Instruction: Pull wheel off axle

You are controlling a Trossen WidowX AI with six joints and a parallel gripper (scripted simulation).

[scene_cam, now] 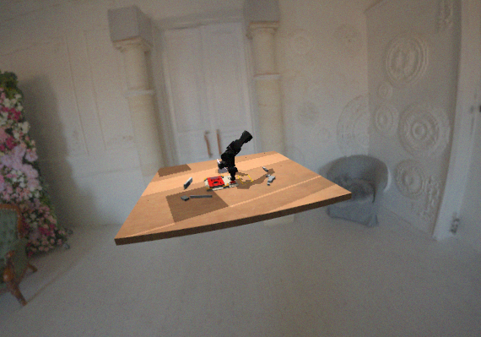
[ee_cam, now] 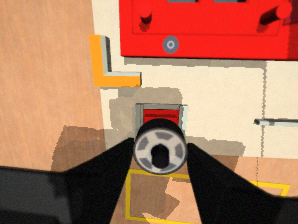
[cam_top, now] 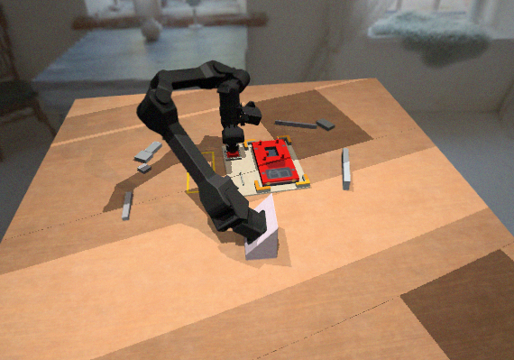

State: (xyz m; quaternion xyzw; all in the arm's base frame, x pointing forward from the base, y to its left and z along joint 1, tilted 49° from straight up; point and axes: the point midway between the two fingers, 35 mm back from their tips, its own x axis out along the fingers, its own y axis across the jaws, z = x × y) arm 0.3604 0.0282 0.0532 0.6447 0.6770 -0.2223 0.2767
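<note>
Home interior: armchair (scene_cam: 358, 187), flower bank (scene_cam: 17, 161), panelled double doors (scene_cam: 207, 89)

One wheel (ee_cam: 160, 153). One red block (cam_top: 274, 161). One pale mat (cam_top: 245, 185). One yellow outline (cam_top: 194, 189). Four orange corner brackets show, one at (ee_cam: 107, 75). Six grey bars lie loose, one at (cam_top: 345, 168). One white wedge (cam_top: 266, 237).
</note>
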